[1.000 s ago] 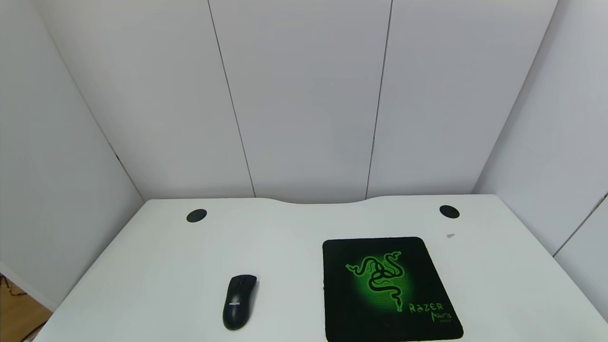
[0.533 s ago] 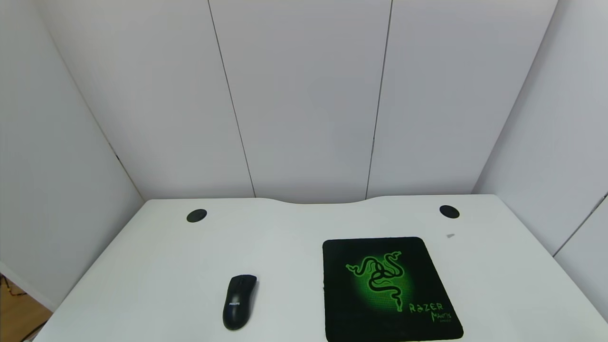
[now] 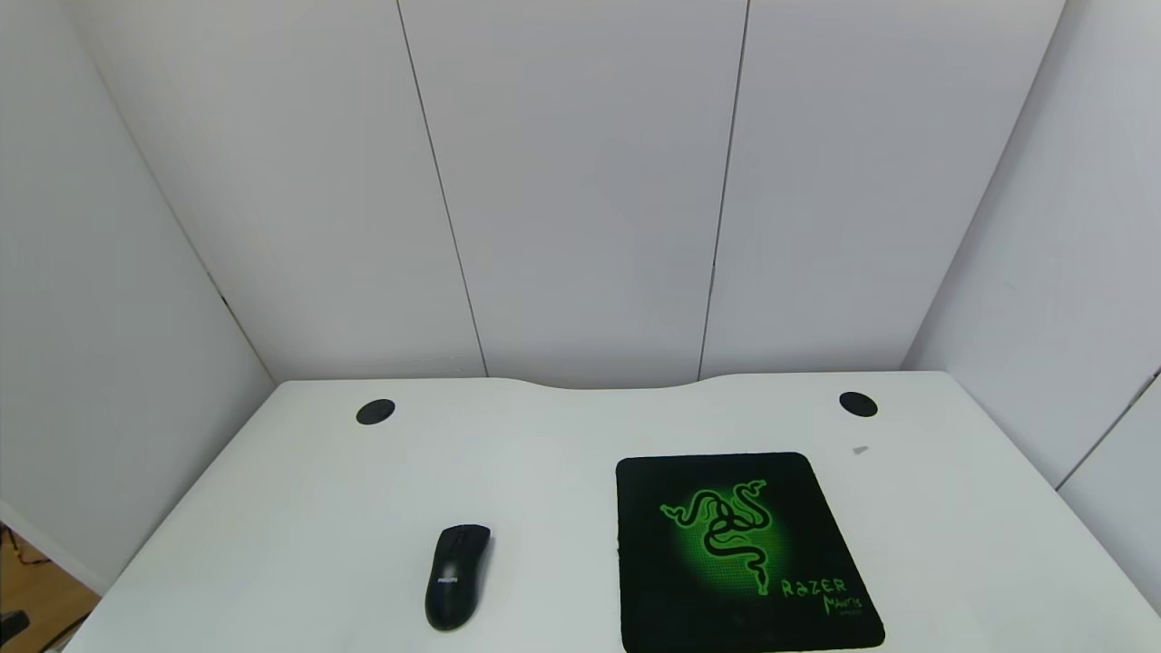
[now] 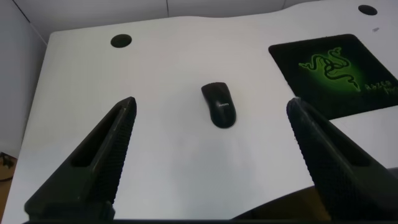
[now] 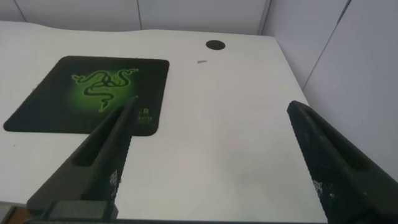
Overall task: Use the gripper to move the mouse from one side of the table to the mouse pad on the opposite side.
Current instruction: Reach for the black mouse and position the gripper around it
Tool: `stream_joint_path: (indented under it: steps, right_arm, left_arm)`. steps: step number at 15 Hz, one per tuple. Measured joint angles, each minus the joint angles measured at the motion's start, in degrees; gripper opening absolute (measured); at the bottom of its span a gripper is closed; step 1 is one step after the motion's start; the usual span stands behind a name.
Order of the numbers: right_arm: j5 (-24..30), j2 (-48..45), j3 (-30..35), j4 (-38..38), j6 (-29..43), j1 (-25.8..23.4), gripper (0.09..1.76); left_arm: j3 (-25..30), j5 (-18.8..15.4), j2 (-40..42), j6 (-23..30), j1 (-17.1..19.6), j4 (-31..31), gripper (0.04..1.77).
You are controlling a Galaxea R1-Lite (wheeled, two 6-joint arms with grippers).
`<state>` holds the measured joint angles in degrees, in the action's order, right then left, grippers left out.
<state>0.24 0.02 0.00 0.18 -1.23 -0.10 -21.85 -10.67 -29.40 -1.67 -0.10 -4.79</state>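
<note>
The black mouse [image 3: 458, 576] lies on the left half of the white table [image 3: 544, 435], its length running front to back. The mouse pad [image 3: 739, 549], with its green snake logo, lies on the right half, apart from the mouse. In the left wrist view my left gripper [image 4: 211, 104] is open and empty, held above the table's near edge with the mouse [image 4: 219, 104] ahead between its fingers [image 4: 106, 155]. In the right wrist view my right gripper [image 5: 211, 107] is open and empty over bare table to the right of the mouse pad [image 5: 93, 93].
Two round black grommets [image 3: 375, 412] [image 3: 858, 404] sit near the table's curved rear edge. A small grey mark [image 3: 860, 450] lies behind the pad on the right. White wall panels close in the back and both sides. Floor shows at the lower left.
A small dark shape has come into the head view's bottom left corner. The mouse and the mouse pad have not moved.
</note>
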Motion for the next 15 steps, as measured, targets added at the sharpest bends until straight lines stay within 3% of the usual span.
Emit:
stream_joint_path:
  steps: [5,8,10,15]
  right_arm:
    - [0.0,0.0,0.0,0.0,0.0,0.0,1.71]
    - [0.0,0.0,0.0,0.0,0.0,0.0,1.71]
    - [0.0,0.0,0.0,0.0,0.0,0.0,1.71]
    - [0.0,0.0,0.0,0.0,0.0,0.0,1.71]
  left_arm:
    - [-6.8,-0.1,-16.3,0.3,0.0,-1.1,1.72]
    - [-13.0,0.0,-24.1,0.7,-0.8,-8.8,1.72]
    - [-17.4,0.1,-28.3,3.6,-2.2,-11.7,1.72]
    - [-23.4,4.0,-38.5,7.8,-6.6,-12.5,1.72]
